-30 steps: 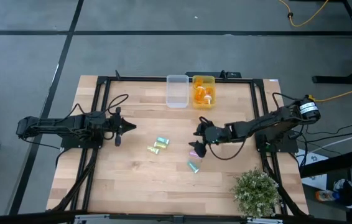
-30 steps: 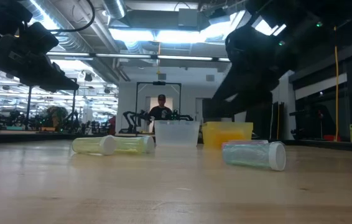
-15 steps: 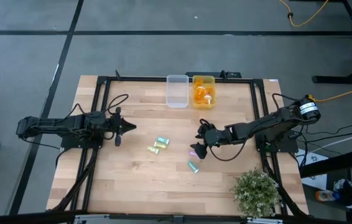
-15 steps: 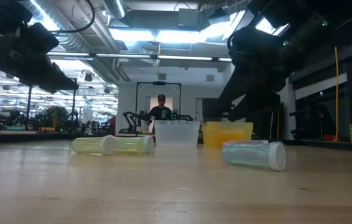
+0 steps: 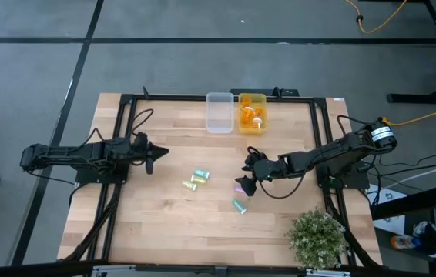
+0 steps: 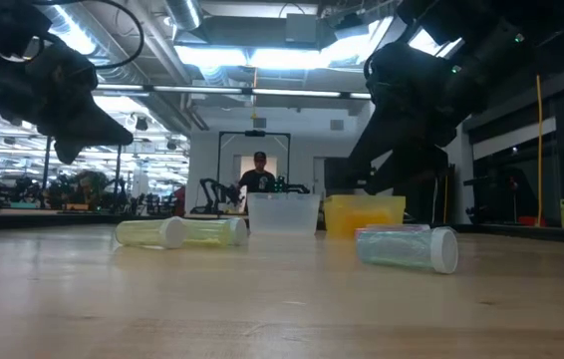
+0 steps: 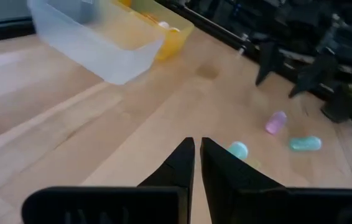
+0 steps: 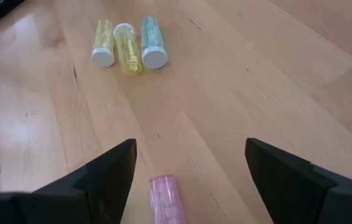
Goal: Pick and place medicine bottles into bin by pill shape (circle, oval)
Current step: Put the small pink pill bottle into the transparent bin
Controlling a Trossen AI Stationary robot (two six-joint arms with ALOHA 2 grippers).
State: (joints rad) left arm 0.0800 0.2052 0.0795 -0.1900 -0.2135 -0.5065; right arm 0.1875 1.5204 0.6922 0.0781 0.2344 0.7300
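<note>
The right gripper hangs wide open and empty right over the pink bottle, which lies on its side on the table between the spread fingers, its long axis running roughly along the gripper's line of sight, so the jaws look set to close across its width. The left gripper waits well apart over the table's left side, fingers nearly shut and holding nothing. Three bottles lie clustered mid-table, a teal bottle sits just beside the pink one, and the orange bin seems to hold some bottles already, beside the clear bin.
</note>
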